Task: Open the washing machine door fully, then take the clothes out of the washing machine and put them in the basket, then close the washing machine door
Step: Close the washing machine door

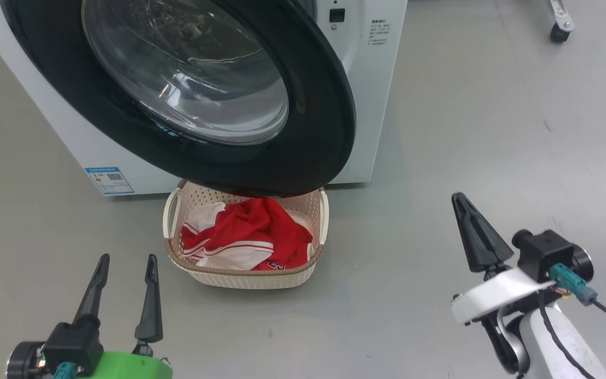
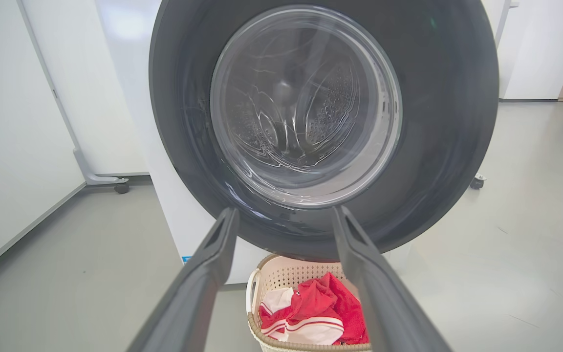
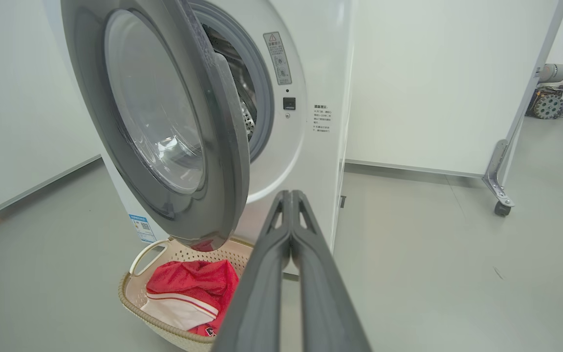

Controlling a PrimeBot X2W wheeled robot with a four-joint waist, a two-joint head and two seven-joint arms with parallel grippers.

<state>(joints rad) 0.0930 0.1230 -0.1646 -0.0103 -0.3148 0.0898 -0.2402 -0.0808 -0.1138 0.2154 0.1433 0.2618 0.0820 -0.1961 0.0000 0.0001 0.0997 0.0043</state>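
The washing machine door (image 1: 303, 105) with its black rim and glass bowl stands partly open, swung out from the white washing machine (image 1: 371, 79) and over the basket's far end. The cream basket (image 1: 303, 276) sits on the floor in front of the machine and holds the red and white clothes (image 1: 250, 234). My left gripper (image 1: 127, 260) is open with nothing between its fingers, low left of the basket. At the right, my right gripper (image 1: 458, 197) is shut on nothing, clear of the door. The right wrist view shows the door (image 3: 218, 146) at a slant, the drum opening behind it, and the basket (image 3: 140, 298).
Grey floor lies all around. A white panel on casters (image 3: 501, 208) stands right of the machine, and another caster (image 2: 121, 187) shows at its left. A blue sticker (image 1: 109, 180) marks the machine's lower front.
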